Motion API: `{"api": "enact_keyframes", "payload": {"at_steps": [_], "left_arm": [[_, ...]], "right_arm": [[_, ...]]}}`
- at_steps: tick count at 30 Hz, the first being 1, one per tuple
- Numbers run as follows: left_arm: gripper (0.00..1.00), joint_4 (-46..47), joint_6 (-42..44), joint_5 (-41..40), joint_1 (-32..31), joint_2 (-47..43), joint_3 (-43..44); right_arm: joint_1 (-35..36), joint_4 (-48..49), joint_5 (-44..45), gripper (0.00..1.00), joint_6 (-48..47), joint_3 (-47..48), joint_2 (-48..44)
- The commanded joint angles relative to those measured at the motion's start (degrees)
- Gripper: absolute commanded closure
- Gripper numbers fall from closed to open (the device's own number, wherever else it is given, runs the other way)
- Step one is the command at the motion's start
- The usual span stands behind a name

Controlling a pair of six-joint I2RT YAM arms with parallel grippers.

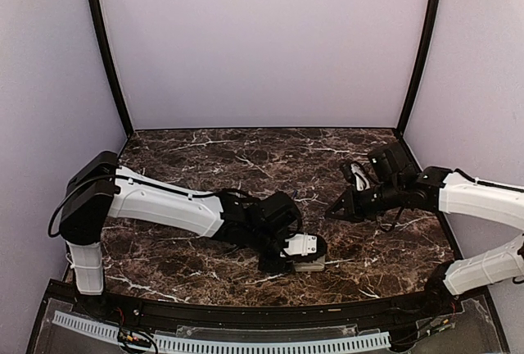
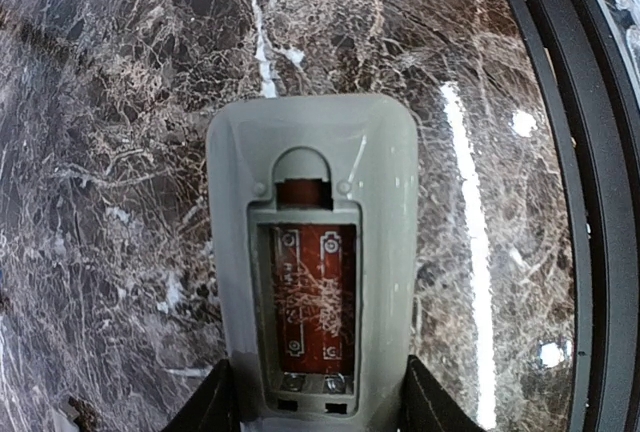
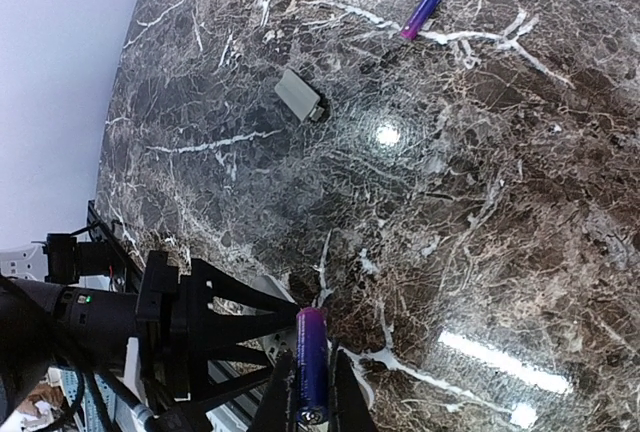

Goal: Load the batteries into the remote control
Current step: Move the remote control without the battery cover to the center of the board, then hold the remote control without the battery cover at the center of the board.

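The remote control (image 2: 312, 182) lies grey back up with its battery bay (image 2: 305, 297) uncovered, showing red-brown board and two metal contacts, no cells inside. My left gripper (image 2: 318, 367) is shut on the remote's sides, one black finger on each side. From above, the remote (image 1: 309, 265) sits low over the marble near the front edge. My right gripper (image 3: 312, 357) is shut on one of the batteries (image 3: 311, 337), a slim purple cylinder pointing forward. A second battery (image 3: 421, 13) lies loose on the marble farther off. The right gripper (image 1: 333, 210) hovers up and right of the remote.
A small flat grey cover piece (image 3: 298, 94) lies on the marble between the loose battery and the left arm. The left arm's black wrist frame (image 3: 190, 322) is close beside the held battery. The table's black rim (image 2: 590, 202) runs along the right of the remote.
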Motion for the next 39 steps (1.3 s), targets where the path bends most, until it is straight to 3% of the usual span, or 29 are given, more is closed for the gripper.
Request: {"api": "enact_keyframes", "payload": {"at_steps": [1,12,17,22,28,39], "left_arm": [[0.66,-8.5,1.7,0.3,0.2,4.6,6.1],[0.26,-18.4,-0.3,-1.9,0.3,8.8,12.4],[0.17,-16.0,-0.8,2.1,1.3,3.1,10.4],[0.16,-4.7,-0.8,8.0,3.7,-8.5,-2.6],[0.19,7.0,-3.0,9.8,6.2,-11.5,-14.1],[0.21,15.2,-2.8,11.9,6.4,-4.8,-15.1]], "right_arm": [[-2.7,3.4,-3.8,1.0,-3.1,0.7,1.3],[-3.1,3.4,-4.7,1.0,-5.9,3.1,5.3],[-3.4,1.7,-4.6,1.0,-6.9,4.3,5.3],[-3.5,2.2,-6.8,1.0,-6.9,3.7,4.9],[-2.7,7.6,-11.2,1.0,-2.5,-2.3,4.2],[1.9,14.0,-11.1,1.0,7.4,-12.6,1.9]]}}
